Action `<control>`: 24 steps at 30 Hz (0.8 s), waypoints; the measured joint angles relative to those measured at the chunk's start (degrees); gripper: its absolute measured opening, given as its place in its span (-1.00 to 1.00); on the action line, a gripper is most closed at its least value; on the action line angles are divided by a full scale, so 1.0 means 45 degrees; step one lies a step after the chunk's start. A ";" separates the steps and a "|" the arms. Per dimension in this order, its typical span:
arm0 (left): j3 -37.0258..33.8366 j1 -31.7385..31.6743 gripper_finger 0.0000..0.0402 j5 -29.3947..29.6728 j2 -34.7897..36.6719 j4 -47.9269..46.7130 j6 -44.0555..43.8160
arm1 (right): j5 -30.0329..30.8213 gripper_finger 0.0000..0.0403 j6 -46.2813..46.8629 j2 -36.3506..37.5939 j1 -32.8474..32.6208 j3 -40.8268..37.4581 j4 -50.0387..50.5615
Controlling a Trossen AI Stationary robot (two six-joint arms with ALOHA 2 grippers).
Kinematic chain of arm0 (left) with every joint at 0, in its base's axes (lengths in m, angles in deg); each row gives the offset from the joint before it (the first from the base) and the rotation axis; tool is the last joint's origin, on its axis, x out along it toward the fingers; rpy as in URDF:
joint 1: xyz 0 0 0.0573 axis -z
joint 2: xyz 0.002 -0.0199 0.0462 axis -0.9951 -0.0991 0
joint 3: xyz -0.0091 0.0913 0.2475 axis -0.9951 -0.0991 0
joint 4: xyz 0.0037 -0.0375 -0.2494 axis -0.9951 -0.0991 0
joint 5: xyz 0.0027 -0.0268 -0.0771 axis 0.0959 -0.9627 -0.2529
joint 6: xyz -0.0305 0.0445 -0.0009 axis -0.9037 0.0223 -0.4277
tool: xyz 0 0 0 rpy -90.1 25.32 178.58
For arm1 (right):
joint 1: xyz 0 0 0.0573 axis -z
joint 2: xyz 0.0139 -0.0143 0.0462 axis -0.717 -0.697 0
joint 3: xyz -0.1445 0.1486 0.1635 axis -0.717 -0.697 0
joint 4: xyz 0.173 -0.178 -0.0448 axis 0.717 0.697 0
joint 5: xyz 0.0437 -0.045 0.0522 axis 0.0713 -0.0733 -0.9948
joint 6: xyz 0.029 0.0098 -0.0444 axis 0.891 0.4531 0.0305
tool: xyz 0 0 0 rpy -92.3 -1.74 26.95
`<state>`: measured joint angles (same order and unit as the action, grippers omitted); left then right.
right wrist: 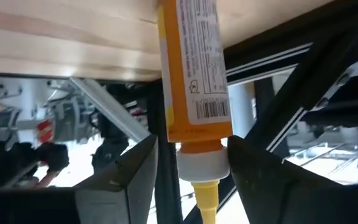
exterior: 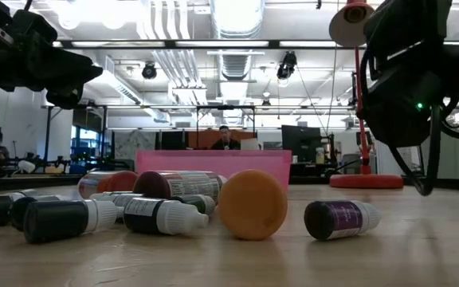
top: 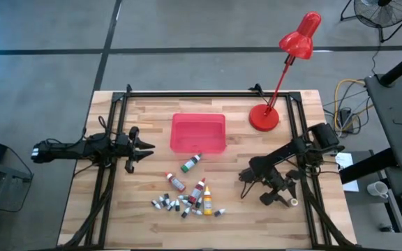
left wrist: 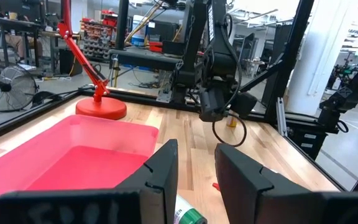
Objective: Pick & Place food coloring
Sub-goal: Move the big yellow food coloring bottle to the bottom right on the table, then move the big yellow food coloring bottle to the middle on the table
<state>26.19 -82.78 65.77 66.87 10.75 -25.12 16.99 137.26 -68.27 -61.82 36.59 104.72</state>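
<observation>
Right gripper [right wrist: 188, 168] spread around an orange tube [right wrist: 192, 74] (white neck between fingers); left gripper [left wrist: 194, 177] slightly parted, empty

table [top: 117, 209]: pale planked wood, matt | tray [top: 198, 132]: glossy red plastic

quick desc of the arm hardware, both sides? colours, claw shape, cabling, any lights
Both arms are dark, near-black jointed links. The left claw has two flat black fingers with tapered tips. The right claw has matching angular dark fingers. A black cable loops beneath the right arm's wrist, seen from the left wrist camera. A small green light shows on the right arm's housing in the low view.
</observation>
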 joint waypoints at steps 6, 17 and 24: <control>0.0000 -0.0002 -0.60 -0.0005 0.0000 0.0000 0.0000 | 0.2985 -0.02 -0.0411 -0.0019 0.0010 0.0412 -0.0300; 0.0000 -0.0002 -0.60 -0.0005 -0.0029 0.0010 0.0000 | 1.1241 -0.04 -0.3270 0.0403 -0.0616 0.3630 -0.1701; 0.0000 -0.0002 -0.60 0.0000 -0.0044 0.0005 0.0000 | 1.7063 -0.04 -0.7719 0.0408 -0.1587 0.5678 -0.2176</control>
<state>26.19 -82.79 65.77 66.67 10.77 -25.12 93.77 102.53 -66.43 -68.96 62.14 94.93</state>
